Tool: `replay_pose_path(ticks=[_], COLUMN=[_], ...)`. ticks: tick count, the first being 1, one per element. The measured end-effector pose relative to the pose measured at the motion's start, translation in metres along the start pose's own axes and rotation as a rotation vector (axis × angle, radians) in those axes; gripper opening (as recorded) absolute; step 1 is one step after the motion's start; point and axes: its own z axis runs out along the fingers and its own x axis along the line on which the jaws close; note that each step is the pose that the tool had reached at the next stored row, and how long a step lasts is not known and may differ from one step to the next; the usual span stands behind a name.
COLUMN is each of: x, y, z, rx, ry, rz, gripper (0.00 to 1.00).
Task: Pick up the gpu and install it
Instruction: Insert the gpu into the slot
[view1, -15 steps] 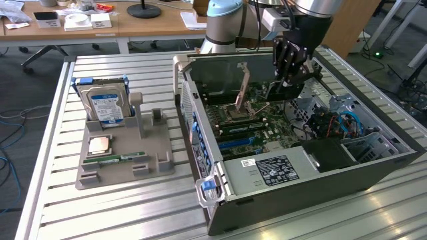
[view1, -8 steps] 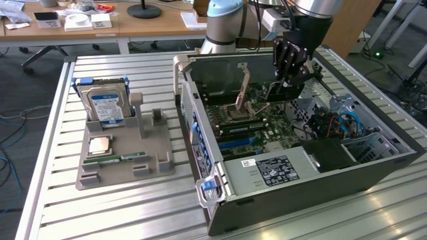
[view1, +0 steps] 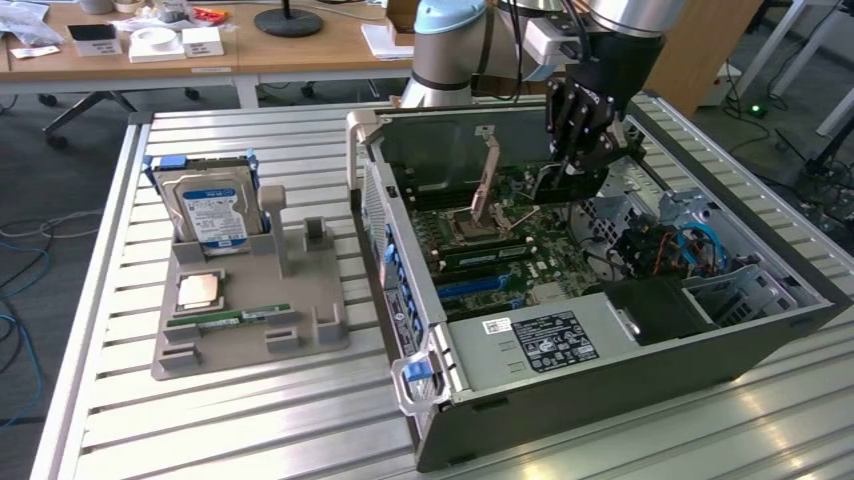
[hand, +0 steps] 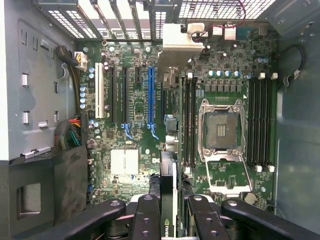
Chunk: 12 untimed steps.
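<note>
inside the open grey metal computer case (view1: 641, 350), which lies on its side on the slatted aluminium table (view1: 267, 430), the black multi-fingered gripper (view1: 577, 165) hangs over the green motherboard (view1: 501, 250). its fingers are clamped on the gpu (view1: 563, 188), a thin dark circuit card held on edge. in the exterior view the fingers cover most of the card, and only a dark strip shows below them, just above the board.

in the wrist view the gripper (hand: 172, 217) is cut off by the picture's edge. its black fingers (hand: 145, 217) press either side of the gpu (hand: 168, 182), seen edge-on as a narrow strip running away to a silver metal end bracket (hand: 181, 40) near the case's vented back wall. the card hides what lies right beneath it. it seems to sit between the long blue slot (hand: 150, 95) and the black memory slots (hand: 187, 120), but whether it touches the board is hard to tell.

on the exterior view's left, well apart, a grey plastic holder (view1: 234, 345) carries an upright silver hard drive with a blue-white label (view1: 214, 215).
</note>
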Motion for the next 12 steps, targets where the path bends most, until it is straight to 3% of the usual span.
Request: replay_pose_path(ticks=[12], x=[0.0], y=[0.0], z=[0.0009], rx=[0.0], ry=[0.0], rz=[0.0], gripper=[0.26])
